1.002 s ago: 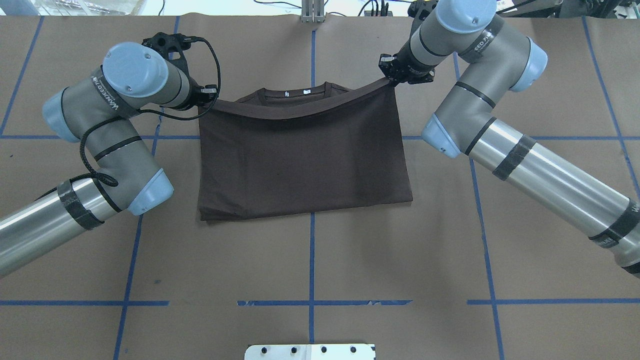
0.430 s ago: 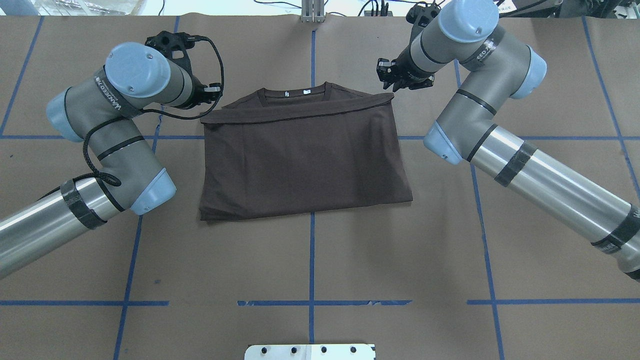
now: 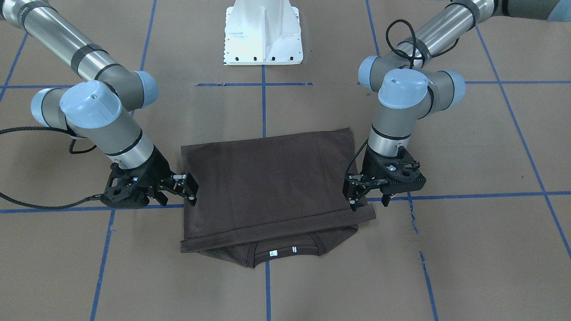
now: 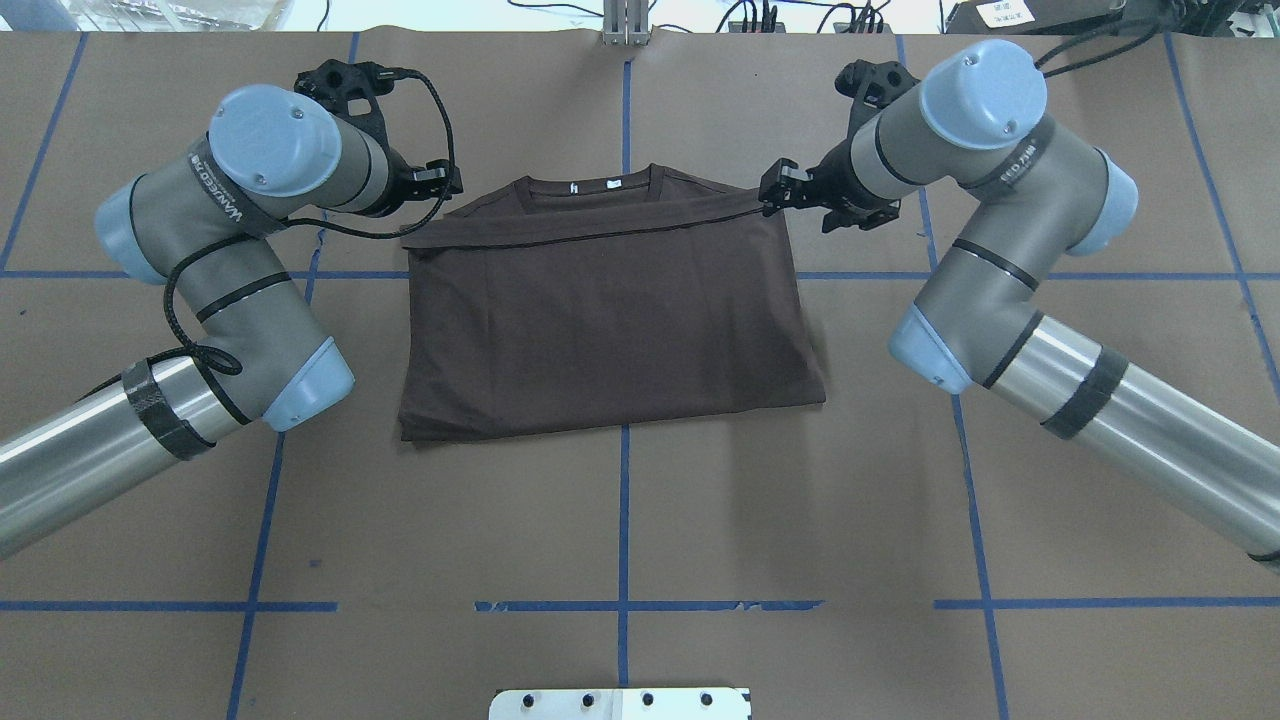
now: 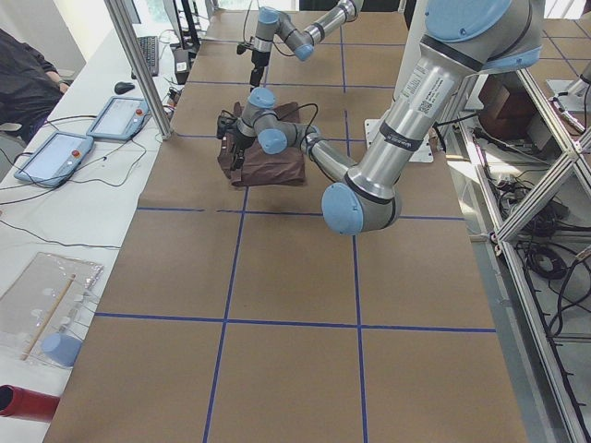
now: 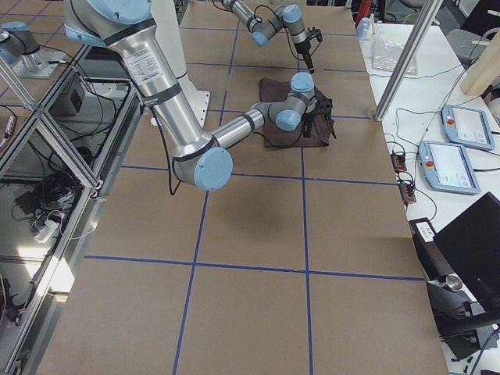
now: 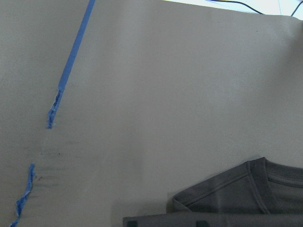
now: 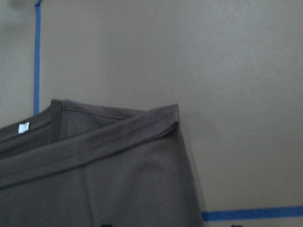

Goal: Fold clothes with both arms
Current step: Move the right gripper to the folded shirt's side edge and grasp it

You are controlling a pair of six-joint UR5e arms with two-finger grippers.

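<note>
Beside the hem edge of the T-shirt (image 3: 267,178), left pincer (image 3: 369,204) and right pincer (image 3: 192,191) gape empty.

A dark brown short-sleeved T-shirt (image 4: 610,330) lies flat on the table, folded into a near-rectangular packet, just toward 12 o'clock of the table's middle in the overhead view. Its hem edge (image 4: 600,228) runs across the packet's 12 o'clock side. Just beyond it the round ribbed collar (image 4: 590,190) and white neck labels (image 4: 610,184) show.

Two grey jointed arms with light-blue caps flank it. The left arm (image 4: 230,290) sets its black left gripper (image 3: 368,198) at the shirt's 10 o'clock corner, fingers spread. The right arm (image 4: 1000,260) sets the right gripper (image 3: 185,189) at the 2 o'clock corner, fingers also apart, holding nothing.
</note>
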